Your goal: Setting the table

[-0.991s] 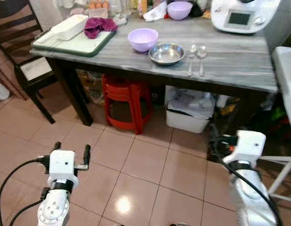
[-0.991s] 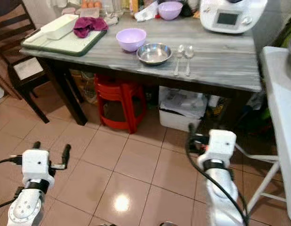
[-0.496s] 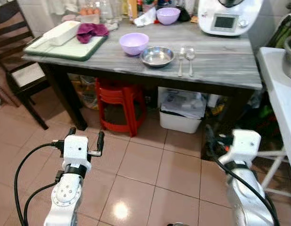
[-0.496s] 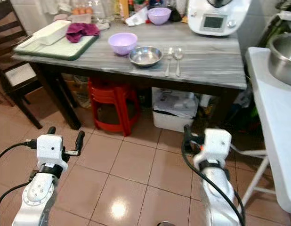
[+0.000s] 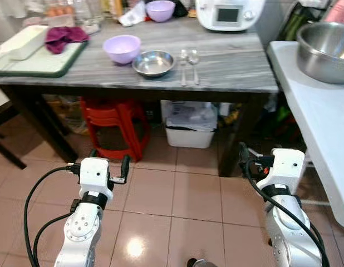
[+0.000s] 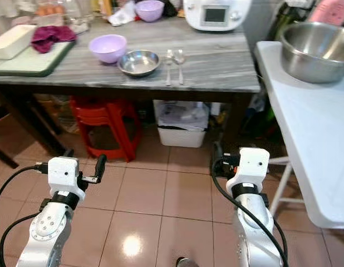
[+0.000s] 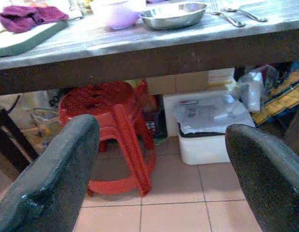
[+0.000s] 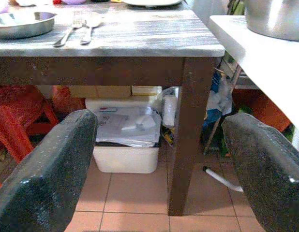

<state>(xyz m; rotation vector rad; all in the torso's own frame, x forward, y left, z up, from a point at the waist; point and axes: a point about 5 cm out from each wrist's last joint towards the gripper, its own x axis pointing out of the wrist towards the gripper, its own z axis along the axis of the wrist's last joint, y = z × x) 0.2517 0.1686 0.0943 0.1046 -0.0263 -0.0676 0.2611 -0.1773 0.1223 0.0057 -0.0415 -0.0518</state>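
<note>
The left gripper [image 5: 109, 164] hangs at about table height in front of the table, fingers [image 7: 52, 179] spread and holding nothing; the right gripper [image 5: 251, 160] is likewise at about table height, fingers [image 8: 48, 169] wide apart and empty, near the table leg [image 8: 186, 130]. Both point toward the space under the table [image 5: 227, 67], which suggests the robot is on approach and has not begun to reach. Beyond the grippers, under the table, stand a stack of red stools [image 5: 113, 125] and a white bin [image 5: 187, 125], stored out of the way. On the tabletop, near its front edge, sit the task's things: a lilac bowl [image 5: 122, 49], a steel bowl [image 5: 153, 63] just beside it, and a fork and a spoon [image 5: 187, 64] side by side with handles toward the front edge, grouped as if ready to be laid out. Toward the left end lies a green tray [image 5: 38, 61] with a white box [image 5: 20, 41] and a maroon cloth [image 5: 65, 36]. Along the back edge are a second lilac bowl [image 5: 160, 10] and a white kitchen machine [image 5: 227, 14]. To the right, on a separate white counter [image 5: 317, 128], stands a big steel basin [image 5: 325, 50]. My guess is that the grippers must be brought forward over the table before anything can be picked.
</note>
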